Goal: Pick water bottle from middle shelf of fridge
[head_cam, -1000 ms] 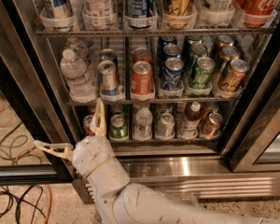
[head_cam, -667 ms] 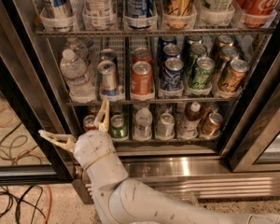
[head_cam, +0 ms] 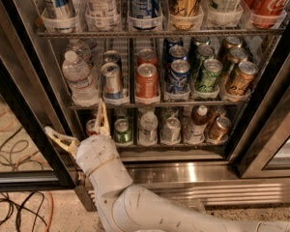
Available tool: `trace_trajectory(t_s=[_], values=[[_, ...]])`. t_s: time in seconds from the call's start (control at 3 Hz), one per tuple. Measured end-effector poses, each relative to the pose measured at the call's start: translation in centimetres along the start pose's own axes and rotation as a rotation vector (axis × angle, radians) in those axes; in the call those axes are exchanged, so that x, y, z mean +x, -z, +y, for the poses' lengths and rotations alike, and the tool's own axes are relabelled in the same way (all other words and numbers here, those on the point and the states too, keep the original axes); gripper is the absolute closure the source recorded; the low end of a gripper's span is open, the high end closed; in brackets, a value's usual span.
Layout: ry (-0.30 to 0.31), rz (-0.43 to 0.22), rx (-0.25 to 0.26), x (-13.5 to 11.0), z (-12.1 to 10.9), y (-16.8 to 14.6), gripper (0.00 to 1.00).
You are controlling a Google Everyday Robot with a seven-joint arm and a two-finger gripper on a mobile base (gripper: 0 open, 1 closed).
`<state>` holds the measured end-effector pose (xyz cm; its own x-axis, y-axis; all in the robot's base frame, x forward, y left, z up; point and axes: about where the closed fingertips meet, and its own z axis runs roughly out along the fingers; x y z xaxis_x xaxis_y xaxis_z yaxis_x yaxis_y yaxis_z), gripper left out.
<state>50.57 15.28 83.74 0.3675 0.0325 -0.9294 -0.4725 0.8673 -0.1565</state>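
The water bottle [head_cam: 79, 78] is clear ribbed plastic with a white cap and stands at the left end of the middle shelf [head_cam: 150, 101], beside a silver can [head_cam: 111, 80]. The fridge [head_cam: 193, 170] has its glass door open. My gripper [head_cam: 77, 125] is below the bottle, in front of the lowest rack at its left end. Its two cream fingers [head_cam: 102, 116] are spread wide apart and hold nothing. One finger points up toward the middle shelf's edge, the other points left. The white arm runs down to the bottom of the view.
The middle shelf also holds orange, blue, green and bronze cans [head_cam: 146, 80]. Tall cans [head_cam: 145, 4] fill the rack above. Small cans and a small clear bottle [head_cam: 148, 127] sit on the lowest rack. Dark door frames [head_cam: 19, 105] flank the opening. Cables [head_cam: 14, 202] lie on the floor at left.
The gripper has shifted a little right, closer to the middle shelf's left end. Its fingers stay spread. The bottle has not moved.
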Motion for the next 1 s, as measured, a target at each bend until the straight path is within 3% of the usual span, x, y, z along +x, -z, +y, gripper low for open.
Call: trace_trajectory(t_s=[0.33,0.67,1.0], values=[[0.000,0.000,0.000,0.00,0.00,0.00,0.38],[0.000,0.000,0.000,0.00,0.00,0.00,0.36],[0.000,0.000,0.000,0.00,0.00,0.00,0.18]])
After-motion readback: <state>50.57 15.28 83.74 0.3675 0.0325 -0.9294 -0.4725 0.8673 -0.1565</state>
